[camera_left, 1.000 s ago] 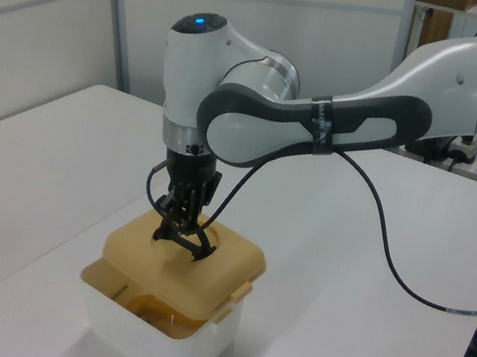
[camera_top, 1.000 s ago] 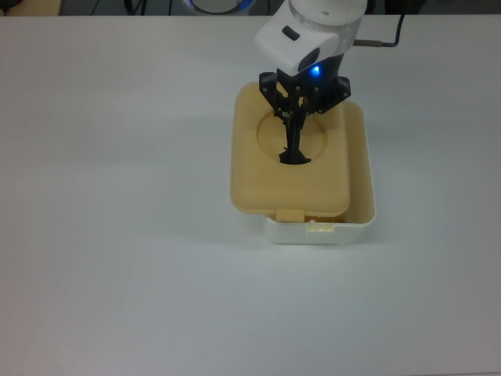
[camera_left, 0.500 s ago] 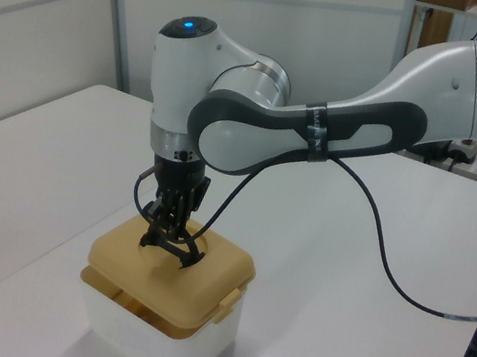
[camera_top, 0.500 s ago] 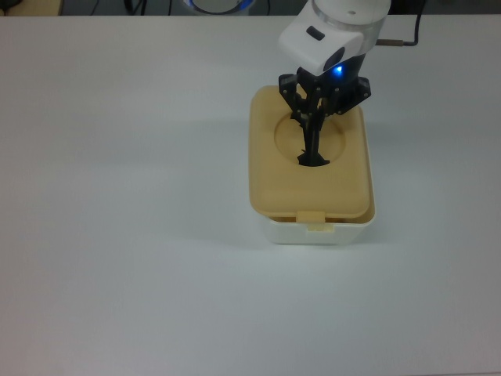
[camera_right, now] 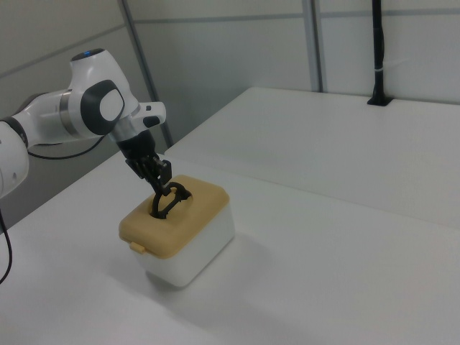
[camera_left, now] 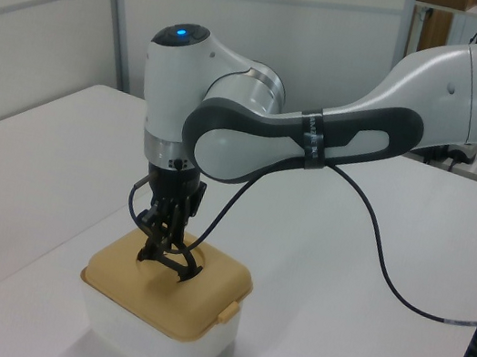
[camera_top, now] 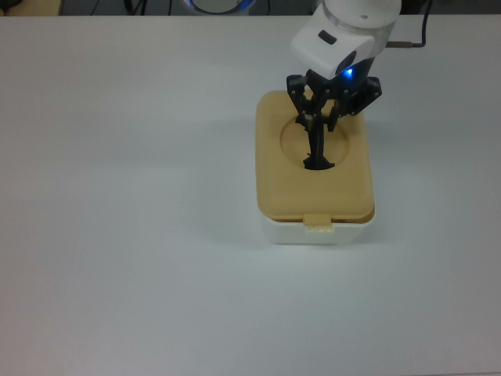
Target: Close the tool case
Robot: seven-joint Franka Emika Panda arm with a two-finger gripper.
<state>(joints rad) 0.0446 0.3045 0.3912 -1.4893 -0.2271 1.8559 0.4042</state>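
Tan plastic lid (camera_top: 313,188) sits square on the small white translucent plastic box (camera_top: 321,233), mid-counter; jaws are releasing the thin black handle (camera_top: 319,153) in its round recess, likely light, stiff and slippery

you get a top view looking straight down, plus left and right views looking obliquely from opposite sides; all share the white-based, tan-lidded plastic tool case (camera_top: 315,176).
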